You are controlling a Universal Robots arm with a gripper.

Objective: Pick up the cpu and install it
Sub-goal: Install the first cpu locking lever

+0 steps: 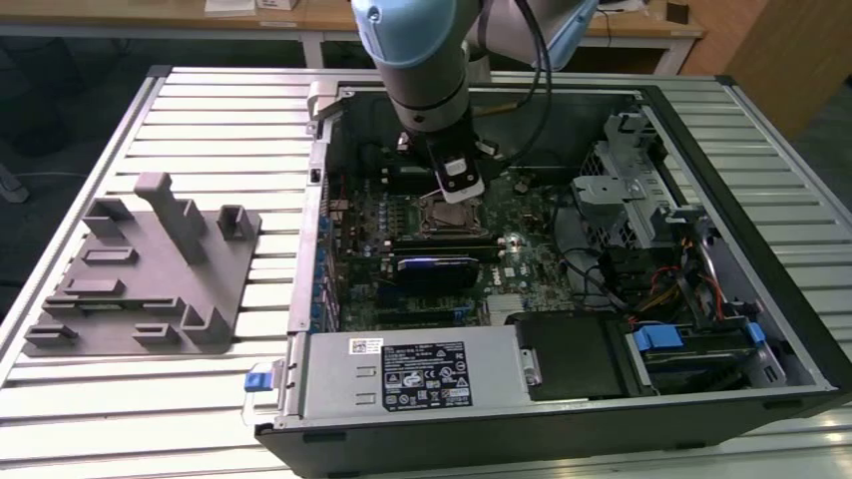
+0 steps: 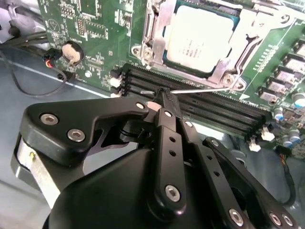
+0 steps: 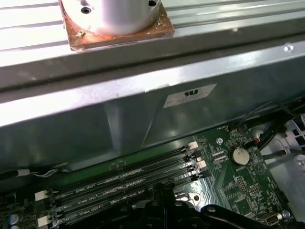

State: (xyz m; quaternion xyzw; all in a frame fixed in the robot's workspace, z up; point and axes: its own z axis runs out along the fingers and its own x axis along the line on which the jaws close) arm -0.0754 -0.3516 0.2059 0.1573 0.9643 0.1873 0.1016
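The cpu (image 2: 200,38), a silvery square chip, lies flat in the motherboard socket, whose metal frame (image 2: 155,33) surrounds it. In the exterior view the cpu (image 1: 450,213) sits in the middle of the open computer case, with my gripper (image 1: 454,186) just behind and above it. My gripper (image 2: 164,98) is shut, its black fingers (image 2: 169,143) pressed together over the memory slots (image 2: 209,107) beside the socket. A thin wire socket lever (image 2: 202,89) runs from the fingertips toward the socket corner; I cannot tell whether it is pinched. The gripper's black body (image 3: 164,207) shows in the first wrist view.
The case walls (image 1: 319,200) hem in the motherboard. A power supply (image 1: 413,371) sits at the front and a drive cage (image 1: 639,190) on the exterior view's right. A grey fixture (image 1: 147,269) lies on the slatted table (image 1: 200,399) to the left. A coin battery (image 3: 238,155) is near the slots.
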